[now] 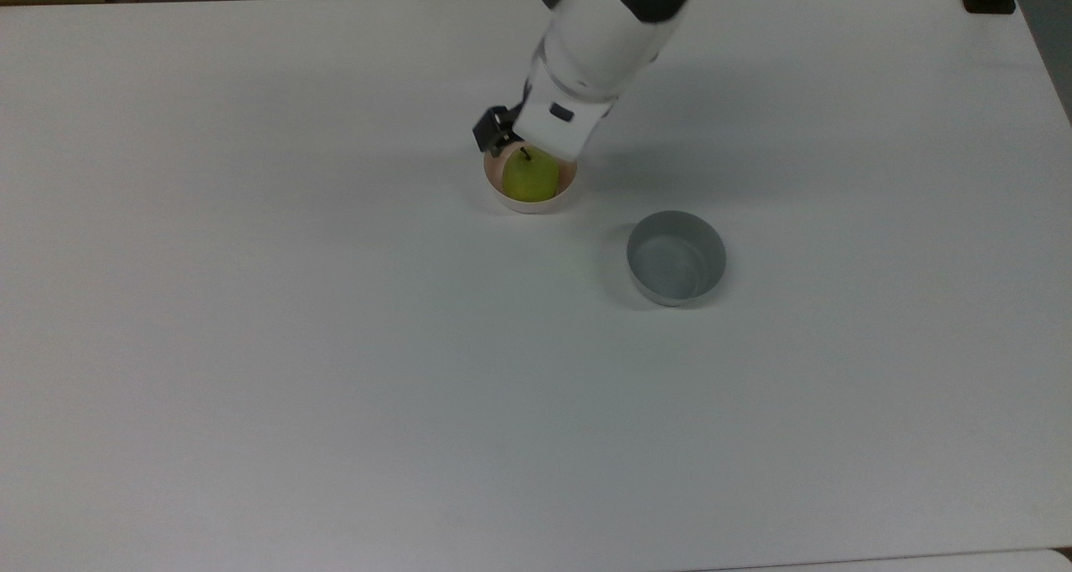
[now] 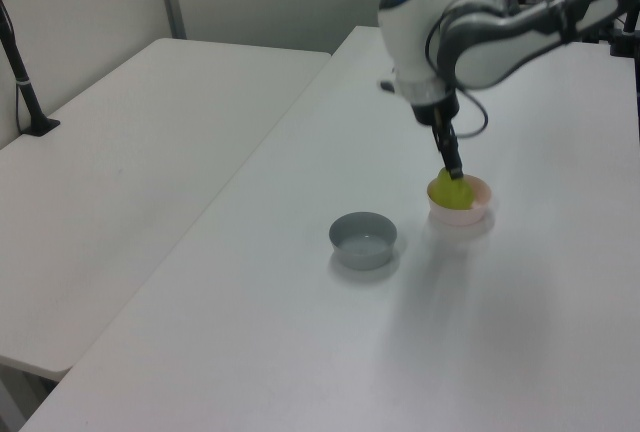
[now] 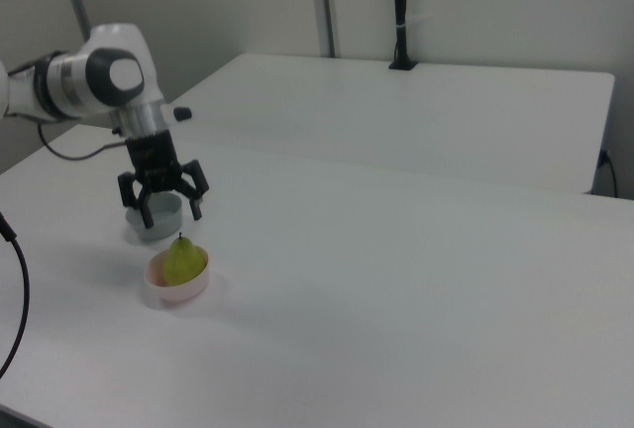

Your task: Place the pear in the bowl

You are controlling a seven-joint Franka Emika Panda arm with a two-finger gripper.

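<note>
Plainly, no brand, label or writing can be read on anything here; the one mark on the arm [image 2: 470, 32] is a small blue light on its white shell, near the top centre of the left view.

The pear [image 1: 530, 175] sits upright in the pink bowl [image 1: 531, 204], its dark stem pointing up (the fruit fills most of the bowl and rises above the rim). In the right view the pear [image 3: 183, 260] and bowl [image 3: 176, 289] lie in the lower left of the frame, and the gripper [image 3: 163, 208] hangs just above them with its jaws spread apart, gripping nothing and clear of the stem. In the top view the jaws [image 1: 502, 136] sit at the bowl's upper-left edge, just above centre frame. In the left view the gripper [image 2: 452, 164] stands right over the pear [image 2: 450, 190], right of centre.

A grey bowl [image 1: 676, 258] stands near the pink one, toward the lower right in the top view, apart from it. In the right view it [image 3: 154, 222] lies behind the spread jaws. Both bowls rest on the white worktop [image 1: 335, 371], and nothing stands between the jaws and the pear.
</note>
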